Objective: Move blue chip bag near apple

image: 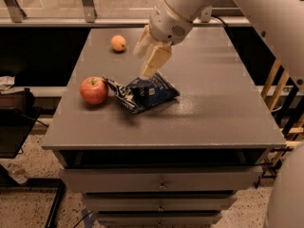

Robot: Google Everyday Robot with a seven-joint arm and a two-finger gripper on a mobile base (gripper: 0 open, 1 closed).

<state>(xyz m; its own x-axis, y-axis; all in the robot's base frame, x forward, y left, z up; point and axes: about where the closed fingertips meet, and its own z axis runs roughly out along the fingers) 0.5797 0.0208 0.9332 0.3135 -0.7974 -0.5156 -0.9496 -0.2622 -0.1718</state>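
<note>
The blue chip bag (146, 93) lies flat on the grey table (213, 103), its left corner almost touching the red apple (93, 90) near the table's left edge. My gripper (140, 64) hangs just above the bag's back edge. Its two cream fingers (156, 61) are spread apart and hold nothing. The lower fingertip is at the bag's top edge.
A small orange fruit (118, 43) sits at the table's back left. The table has drawers (161, 180) below its front edge. A wooden frame (280, 94) stands to the right, and dark shelving to the left.
</note>
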